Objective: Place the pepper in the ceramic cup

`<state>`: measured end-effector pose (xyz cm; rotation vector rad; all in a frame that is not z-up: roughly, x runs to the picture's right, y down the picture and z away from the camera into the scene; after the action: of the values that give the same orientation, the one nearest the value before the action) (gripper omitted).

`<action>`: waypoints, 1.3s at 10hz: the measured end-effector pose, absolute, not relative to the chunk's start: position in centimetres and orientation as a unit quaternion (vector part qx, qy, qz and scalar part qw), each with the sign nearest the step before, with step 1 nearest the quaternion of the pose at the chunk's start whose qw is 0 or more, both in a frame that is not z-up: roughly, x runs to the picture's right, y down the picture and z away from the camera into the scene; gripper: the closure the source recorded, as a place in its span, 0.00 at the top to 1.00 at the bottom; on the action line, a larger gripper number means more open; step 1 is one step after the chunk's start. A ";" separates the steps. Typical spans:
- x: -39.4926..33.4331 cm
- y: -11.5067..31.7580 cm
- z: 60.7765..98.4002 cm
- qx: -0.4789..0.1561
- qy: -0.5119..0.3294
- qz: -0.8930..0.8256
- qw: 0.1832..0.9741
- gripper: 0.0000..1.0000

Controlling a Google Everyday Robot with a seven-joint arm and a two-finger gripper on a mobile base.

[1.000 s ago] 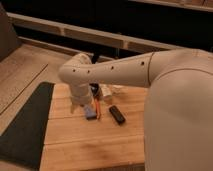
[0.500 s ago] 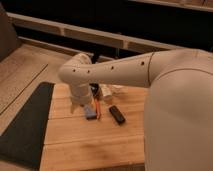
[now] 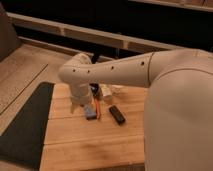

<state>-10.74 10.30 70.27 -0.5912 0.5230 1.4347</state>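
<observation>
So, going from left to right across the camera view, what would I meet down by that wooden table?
Dark mat → blue-grey block → pepper → black bar. The gripper hangs in plain view well above the table, just left of the block, so it comes between the mat and the block in the order.

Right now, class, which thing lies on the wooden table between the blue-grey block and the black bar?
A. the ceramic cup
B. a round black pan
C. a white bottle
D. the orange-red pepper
D: the thin pepper lies along the edge of the blue-grey block, with the black bar on its other side. The gripper hangs in plain view well above the table, just left of the block.
</observation>
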 end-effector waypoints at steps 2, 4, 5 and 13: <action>-10.7 10.3 70.3 -0.264 0.233 0.640 0.683 0.65; -10.7 10.3 70.3 -0.264 0.233 0.640 0.683 0.65; -10.7 10.3 70.3 -0.264 0.233 0.640 0.683 0.65; -8.4 1.7 71.1 -0.172 0.131 0.645 0.733 0.65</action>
<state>-8.36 1.75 71.15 -0.3782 0.2877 1.4188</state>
